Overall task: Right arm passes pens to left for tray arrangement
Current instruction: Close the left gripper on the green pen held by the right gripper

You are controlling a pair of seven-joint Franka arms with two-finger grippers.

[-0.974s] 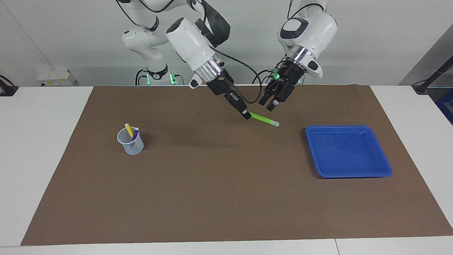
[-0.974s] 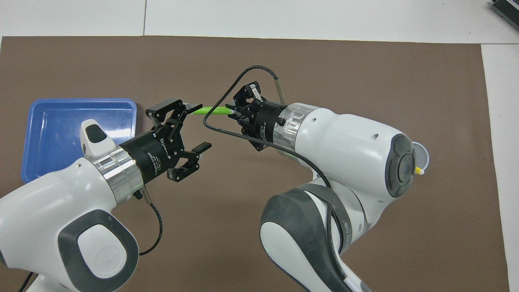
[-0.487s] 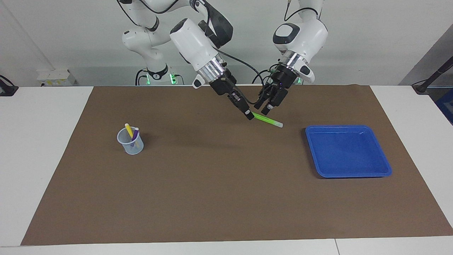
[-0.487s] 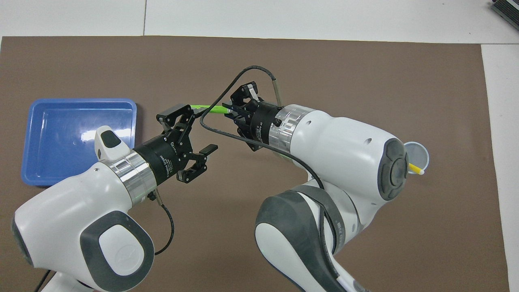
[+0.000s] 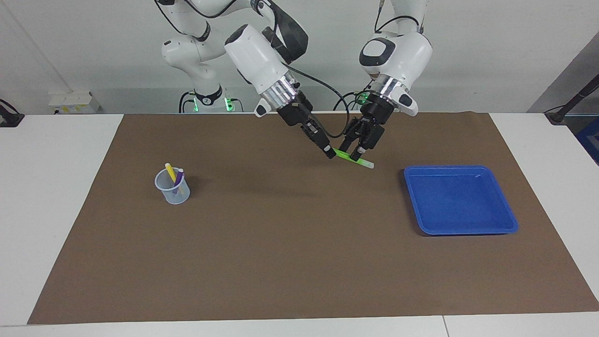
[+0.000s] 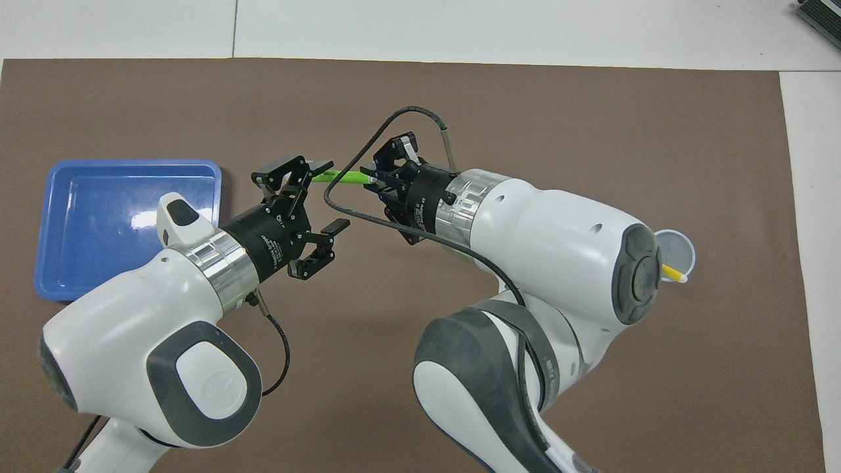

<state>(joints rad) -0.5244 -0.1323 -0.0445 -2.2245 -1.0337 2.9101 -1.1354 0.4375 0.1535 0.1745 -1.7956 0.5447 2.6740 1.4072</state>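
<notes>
My right gripper [image 5: 329, 152] is shut on one end of the green pen [image 5: 365, 162] and holds it slanted in the air over the brown mat, whitish tip toward the tray. My left gripper [image 5: 351, 152] is open near the pen's free end, one finger to each side of it. In the overhead view the left gripper [image 6: 326, 197] overlaps the green pen [image 6: 345, 176] near its free end, facing my right gripper [image 6: 376, 179]. The yellow pen [image 5: 170, 172] and the purple pen [image 5: 178, 180] stand in a pale see-through plastic cup [image 5: 173, 191]. The blue tray [image 5: 461, 201] holds nothing.
The brown mat [image 5: 281, 243] covers most of the white table. The tray [image 6: 98, 217] lies toward the left arm's end and the cup [image 6: 677, 249] toward the right arm's end. A black cable loops off the right wrist beside the pen.
My left gripper has come down and closed in on the green pen, its open fingers now on either side of it. The right gripper edged slightly toward the tray, then held still.
</notes>
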